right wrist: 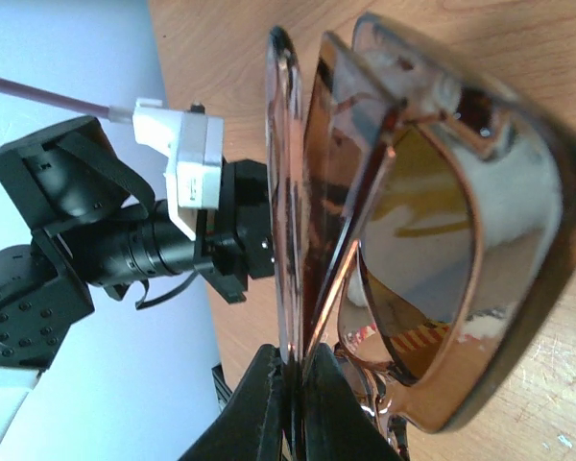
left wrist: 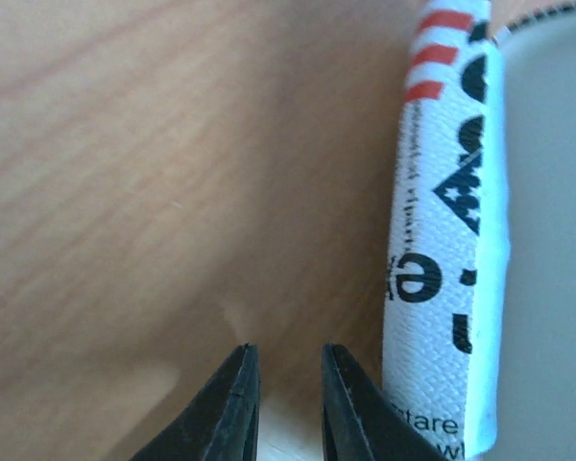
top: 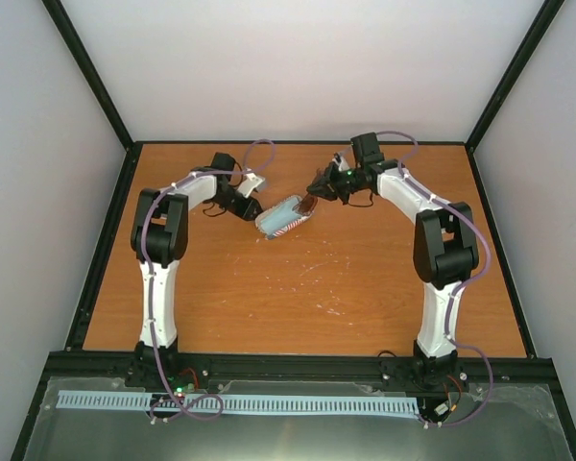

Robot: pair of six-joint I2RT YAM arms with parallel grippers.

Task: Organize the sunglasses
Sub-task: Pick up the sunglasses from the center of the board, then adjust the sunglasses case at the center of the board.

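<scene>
The sunglasses point(right wrist: 422, 221), with a shiny brown frame and brownish lenses, are folded and hang from my right gripper point(right wrist: 295, 360), which is shut on their temple arms. In the top view the right gripper point(top: 319, 185) holds the sunglasses point(top: 307, 203) just above the right end of the flag-patterned case point(top: 290, 223). The case lies open at mid-table and shows light blue inside. My left gripper point(top: 252, 213) is at the case's left end. In the left wrist view its fingers point(left wrist: 290, 360) stand a little apart with a pale piece between them, and the case wall point(left wrist: 446, 250) is just to the right.
The wooden table point(top: 298, 288) has black rails along its sides and pale walls beyond. The left arm's wrist and camera point(right wrist: 125, 250) show close behind the sunglasses in the right wrist view.
</scene>
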